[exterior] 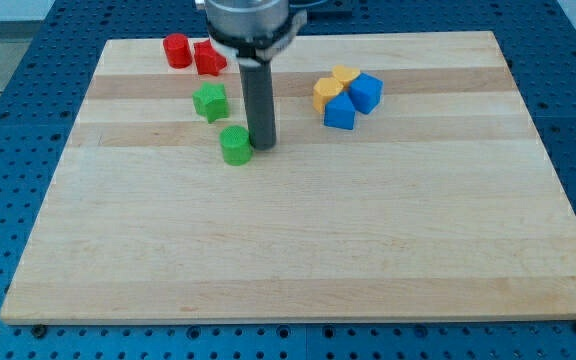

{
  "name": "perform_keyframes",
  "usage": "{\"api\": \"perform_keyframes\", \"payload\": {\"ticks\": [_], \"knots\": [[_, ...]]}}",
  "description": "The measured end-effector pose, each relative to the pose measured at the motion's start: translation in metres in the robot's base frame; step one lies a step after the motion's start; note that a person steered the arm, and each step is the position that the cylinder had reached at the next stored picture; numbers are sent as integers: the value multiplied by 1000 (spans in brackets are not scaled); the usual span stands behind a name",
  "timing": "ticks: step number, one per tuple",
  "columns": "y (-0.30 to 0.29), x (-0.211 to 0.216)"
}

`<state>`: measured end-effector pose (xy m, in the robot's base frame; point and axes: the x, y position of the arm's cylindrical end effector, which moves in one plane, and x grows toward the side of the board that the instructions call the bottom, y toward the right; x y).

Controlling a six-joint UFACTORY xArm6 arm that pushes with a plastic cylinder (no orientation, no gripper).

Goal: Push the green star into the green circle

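The green star [210, 102] lies on the wooden board [298, 250], left of centre toward the view's top. The green circle [235, 145], a short cylinder, stands just below and right of it, a small gap apart. My tip [262, 146] rests on the board right beside the green circle's right side, touching or almost touching it. The dark rod rises from there to the view's top. The star is up and left of my tip.
A red cylinder [177, 50] and a red star [208, 58] sit together at the top left. A yellow pentagon [327, 93], a yellow heart [345, 76] and two blue blocks [353, 102] cluster at the top right of centre.
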<state>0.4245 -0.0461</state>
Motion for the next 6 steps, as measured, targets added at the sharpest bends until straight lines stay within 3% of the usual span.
{"api": "perform_keyframes", "payload": {"ticks": [1, 4, 5, 6], "knots": [[-2, -6], [-16, -148], [-75, -131], [-95, -93]]}}
